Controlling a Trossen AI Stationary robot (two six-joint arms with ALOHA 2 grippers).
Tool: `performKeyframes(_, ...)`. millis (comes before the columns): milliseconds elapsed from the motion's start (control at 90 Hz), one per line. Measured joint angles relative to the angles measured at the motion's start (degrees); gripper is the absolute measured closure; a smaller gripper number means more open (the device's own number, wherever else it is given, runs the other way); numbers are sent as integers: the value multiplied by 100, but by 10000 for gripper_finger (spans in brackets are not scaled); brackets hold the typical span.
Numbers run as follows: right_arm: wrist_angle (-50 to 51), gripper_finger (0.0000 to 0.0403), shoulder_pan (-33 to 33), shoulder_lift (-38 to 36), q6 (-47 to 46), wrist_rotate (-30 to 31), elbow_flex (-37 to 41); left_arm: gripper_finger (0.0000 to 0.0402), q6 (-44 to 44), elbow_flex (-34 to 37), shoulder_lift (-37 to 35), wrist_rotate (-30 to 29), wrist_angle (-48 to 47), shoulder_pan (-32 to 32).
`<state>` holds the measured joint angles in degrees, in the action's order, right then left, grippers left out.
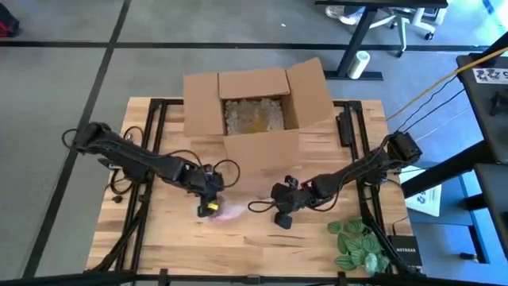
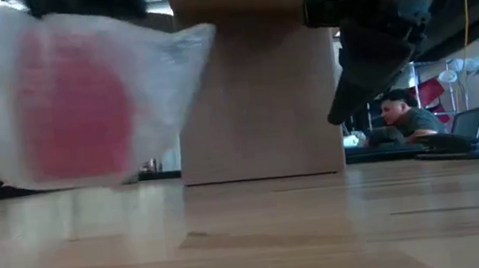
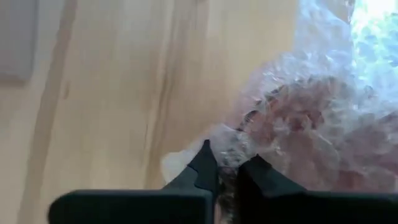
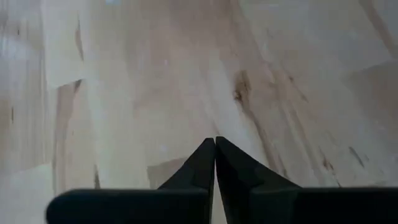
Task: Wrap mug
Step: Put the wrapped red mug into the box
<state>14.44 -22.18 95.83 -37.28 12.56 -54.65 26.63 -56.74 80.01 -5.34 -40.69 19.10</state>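
Observation:
The mug (image 3: 298, 124) is pink and shows through the clear bubble wrap (image 1: 228, 211) bundled around it. In the low view the bundle (image 2: 67, 107) hangs above the wooden table. My left gripper (image 1: 211, 197) (image 3: 229, 167) is shut on the wrap at the bundle's left side. My right gripper (image 1: 282, 214) (image 4: 215, 146) is shut and empty, to the right of the bundle and above the tabletop; in the low view it (image 2: 348, 105) points down, clear of the wood. My left gripper pinches a bunched edge of the bubble wrap (image 3: 231, 148) between its two fingers, at the side of the bundle next to the mug. How many layers it has cannot be told. In the low view the bundle sits clear of the table.
An open cardboard box (image 1: 254, 103) with pale filling stands at the table's far middle. Green leaves (image 1: 357, 242) lie at the near right corner. Beyond the table a person (image 2: 403, 117) sits at a desk. Bare wood (image 1: 262, 238) lies between and in front of the grippers.

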Motion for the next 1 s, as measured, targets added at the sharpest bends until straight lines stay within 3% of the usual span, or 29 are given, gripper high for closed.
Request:
performKeyframes(289,-137,403,5,0,-12,57,0,398,323,-1036,-502,-191,-1593,296)
performKeyframes(433,-142,403,5,0,-144,146,0,398,273,-1976,-756,-567,-2524,292)
performKeyframes(600,-148,403,5,0,-151,285,0,398,137,-3460,-778,-1428,-4059,153)
performKeyframes(789,-161,403,7,30,-312,457,-1,398,-942,-4849,-719,-1944,-4236,-557)
performKeyframes(1000,-448,403,5,354,-508,376,-2,398,-2517,-6040,-43,-1704,-4255,-1919)
